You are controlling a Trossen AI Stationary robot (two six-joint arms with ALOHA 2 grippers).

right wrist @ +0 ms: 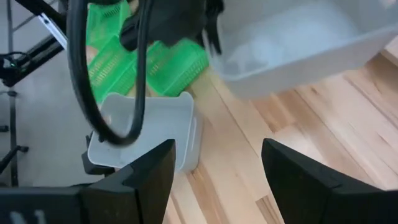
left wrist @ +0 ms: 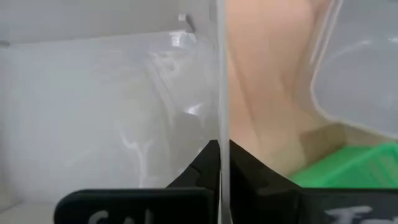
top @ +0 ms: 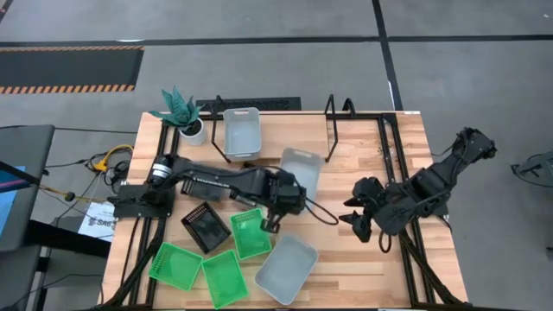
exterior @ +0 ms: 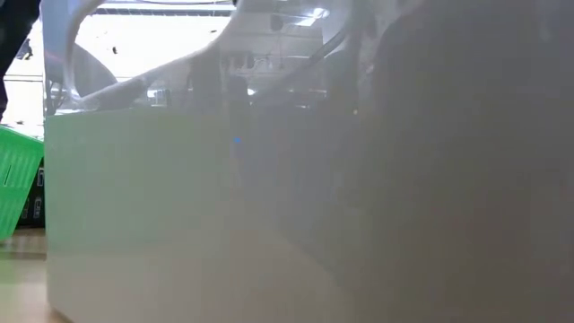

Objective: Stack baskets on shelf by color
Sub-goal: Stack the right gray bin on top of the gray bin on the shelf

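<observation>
My left gripper (top: 285,200) reaches from the table's left to mid-table and is shut on a pale grey-white basket (top: 301,167). A second pale basket (top: 242,131) sits on the shelf (top: 285,130) at the far edge, near its left end loop. The third pale basket (top: 287,268) lies by the near edge. Three green baskets (top: 251,233) (top: 175,265) (top: 225,278) and a black basket (top: 205,227) lie on the near left of the table. My right gripper (top: 359,218) is open and waits right of centre, touching nothing. My left gripper pinches the thin wall (left wrist: 221,93) of the pale basket at its near end, one finger (left wrist: 199,165) inside the basket and the other (left wrist: 249,165) outside. The fingers come slanting from the table's left. Whether the basket is clear of the table I cannot tell.
A white plant pot (top: 192,130) stands at the far left corner beside the shelf. A pale basket wall (exterior: 269,206) fills the low view, with a green basket (exterior: 18,179) at its left. Bare wood lies between the held basket and my right gripper (right wrist: 217,168).
</observation>
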